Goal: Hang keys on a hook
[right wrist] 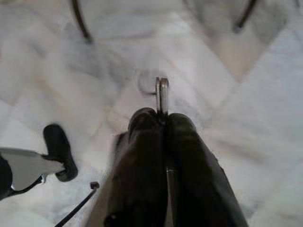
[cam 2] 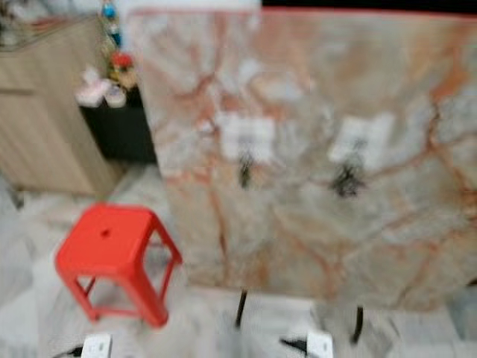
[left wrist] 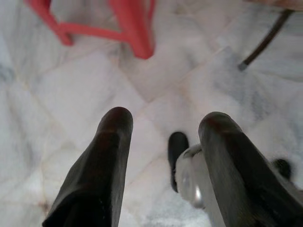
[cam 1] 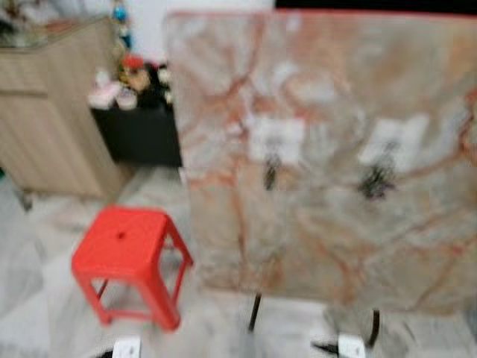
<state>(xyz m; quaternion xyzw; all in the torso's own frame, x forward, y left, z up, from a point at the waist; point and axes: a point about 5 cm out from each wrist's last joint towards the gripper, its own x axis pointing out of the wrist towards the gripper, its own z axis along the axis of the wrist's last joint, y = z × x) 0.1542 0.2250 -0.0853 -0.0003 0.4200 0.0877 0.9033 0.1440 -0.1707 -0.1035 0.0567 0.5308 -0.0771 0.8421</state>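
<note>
Right wrist view: right end effector (right wrist: 162, 118) pinches keys (right wrist: 162, 94).

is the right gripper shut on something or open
Shut: the right gripper points at the marble floor with its fingers pressed together, pinching a thin metal ring, likely the keys' ring.

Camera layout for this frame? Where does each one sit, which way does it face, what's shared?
Left eye, head, forward-down: marble board bearing two hooks, red stool.
Right eye, head: same scene, blurred.
Left wrist: down its open left gripper at marble floor, stool legs.
Right wrist: down the right gripper, shut on a key ring, at floor and the board's stand legs.
Shared: stool, floor, stand legs.
</note>
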